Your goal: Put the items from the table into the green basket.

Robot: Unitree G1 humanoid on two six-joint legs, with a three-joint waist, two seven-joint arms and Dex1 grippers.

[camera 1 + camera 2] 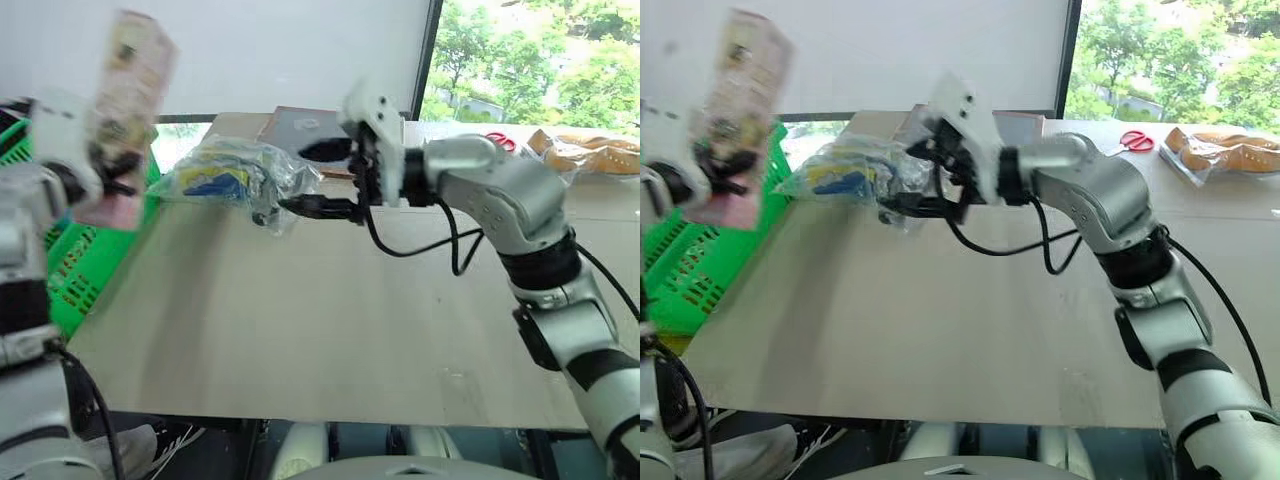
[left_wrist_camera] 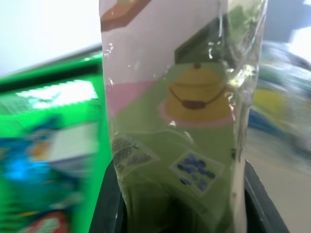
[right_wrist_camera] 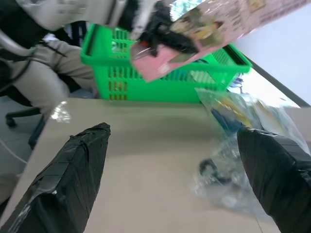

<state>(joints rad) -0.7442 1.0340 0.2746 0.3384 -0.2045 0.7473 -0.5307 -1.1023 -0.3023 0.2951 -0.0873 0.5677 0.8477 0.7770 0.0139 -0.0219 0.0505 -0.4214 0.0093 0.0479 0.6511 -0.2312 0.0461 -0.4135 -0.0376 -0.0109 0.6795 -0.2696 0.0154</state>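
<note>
Far left: green basket (image 1: pixel 700 250) sits off the table's left edge, beside the table (image 1: pixel 330 330). My left gripper (image 1: pixel 112 168) is clamped on the long pink carton (image 1: pixel 128 100) near its lower end, carton upright and tilted a bit, raised above the basket's rim. Next, the crinkly clear bag (image 1: pixel 235 178) w/ yellow-blue contents lies on the table near the back-left corner. My right gripper (image 1: pixel 322 180) is spread wide, nothing in it, fingertips at the bag's right end; can't tell if touching. Far right at back: red scissors (image 1: pixel 1136 140) and a bread pack (image 1: pixel 1225 150).
</note>
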